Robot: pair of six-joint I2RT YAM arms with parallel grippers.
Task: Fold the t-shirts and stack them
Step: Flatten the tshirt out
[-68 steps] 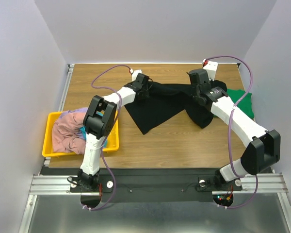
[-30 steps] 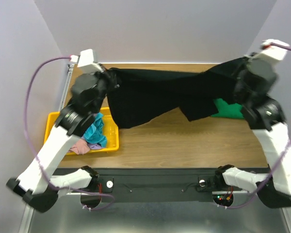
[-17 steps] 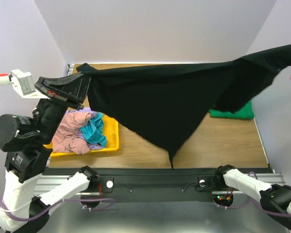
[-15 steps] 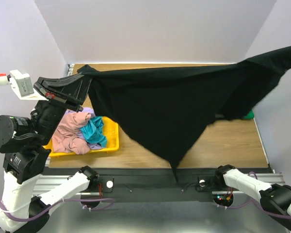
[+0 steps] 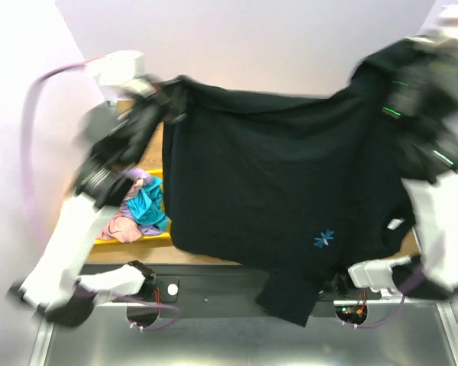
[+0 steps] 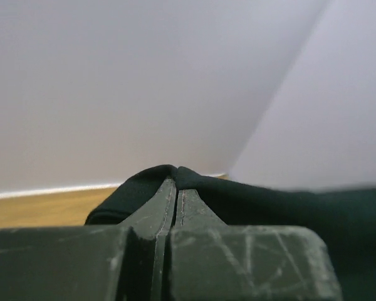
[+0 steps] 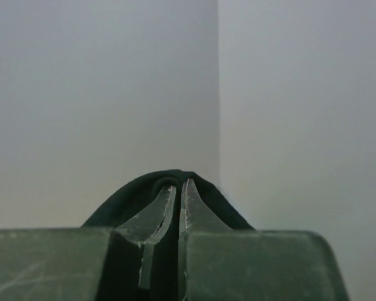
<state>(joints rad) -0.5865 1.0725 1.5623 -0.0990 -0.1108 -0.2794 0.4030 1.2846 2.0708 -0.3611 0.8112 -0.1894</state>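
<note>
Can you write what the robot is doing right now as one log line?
left claw: shut on large black cloth t-shirt | right claw: shut on it | shirt: lifted, spread between arms, blue logo showing

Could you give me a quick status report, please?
Left gripper and right gripper shut on black t-shirt, spread aloft. Logo faces camera. Nothing seen in the way.

A yellow plastic bin point(image 5: 137, 239) sits at the left side of the wooden table point(image 5: 149, 256).
</note>
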